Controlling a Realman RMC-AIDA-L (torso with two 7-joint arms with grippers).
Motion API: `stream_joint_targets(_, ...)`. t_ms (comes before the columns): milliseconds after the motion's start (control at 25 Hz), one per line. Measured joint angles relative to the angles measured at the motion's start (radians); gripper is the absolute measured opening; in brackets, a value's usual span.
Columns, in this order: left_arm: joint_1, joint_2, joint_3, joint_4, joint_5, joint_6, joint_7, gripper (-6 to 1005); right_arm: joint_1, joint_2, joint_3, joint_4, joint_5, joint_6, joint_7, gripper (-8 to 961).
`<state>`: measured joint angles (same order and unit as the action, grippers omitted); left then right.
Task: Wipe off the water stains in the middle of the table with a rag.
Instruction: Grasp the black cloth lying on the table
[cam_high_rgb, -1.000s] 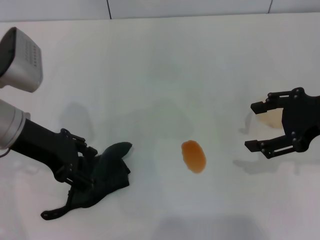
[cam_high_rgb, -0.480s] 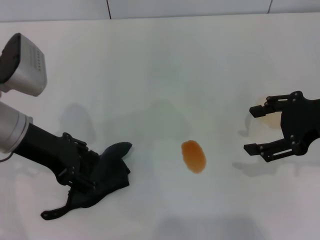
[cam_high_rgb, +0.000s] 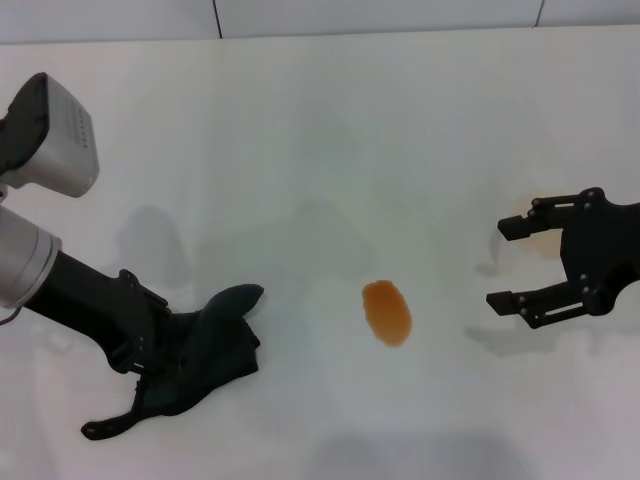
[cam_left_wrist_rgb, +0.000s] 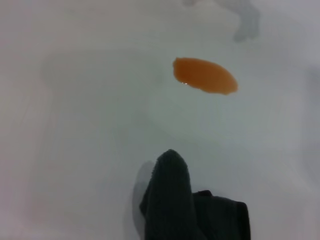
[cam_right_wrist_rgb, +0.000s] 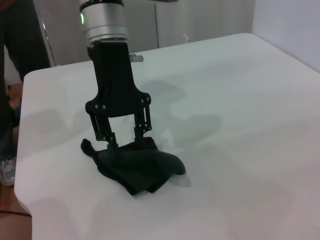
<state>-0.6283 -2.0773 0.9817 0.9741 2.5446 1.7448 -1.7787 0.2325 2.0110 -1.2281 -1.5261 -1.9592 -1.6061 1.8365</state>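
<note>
The orange-amber water stain lies on the white table, near the middle; it also shows in the left wrist view. The dark rag lies crumpled to the stain's left, its thin tail pointing toward the front. My left gripper stands on the rag, and in the right wrist view its fingers are apart and press down into the cloth. The rag's tip shows in the left wrist view. My right gripper is open and empty, hovering right of the stain.
A faint yellowish stain lies on the table beneath the right gripper's fingers. The table's edge and a person's legs show in the right wrist view, beyond the left arm.
My left gripper has sunk a little lower onto the rag; the rag has not moved. My right gripper has drifted slightly nearer and to the left.
</note>
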Motion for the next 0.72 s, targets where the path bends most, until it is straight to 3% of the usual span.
stream_joint_targets(80,-0.001,0.000,0.000,-0.005,0.003,-0.005,-0.003,598,0.000,0.000,0.000,0.004,0.000,0.000,-0.001,841)
stream_joint_targets(320,-0.009,0.000,0.000,-0.008,0.017,-0.007,-0.005,514,-0.001,0.000,-0.001,0.005,0.000,0.000,-0.002,841)
stream_joint_targets(720,-0.021,-0.001,0.038,-0.009,0.032,-0.061,-0.051,503,-0.003,0.000,-0.004,0.006,0.001,0.000,-0.005,841)
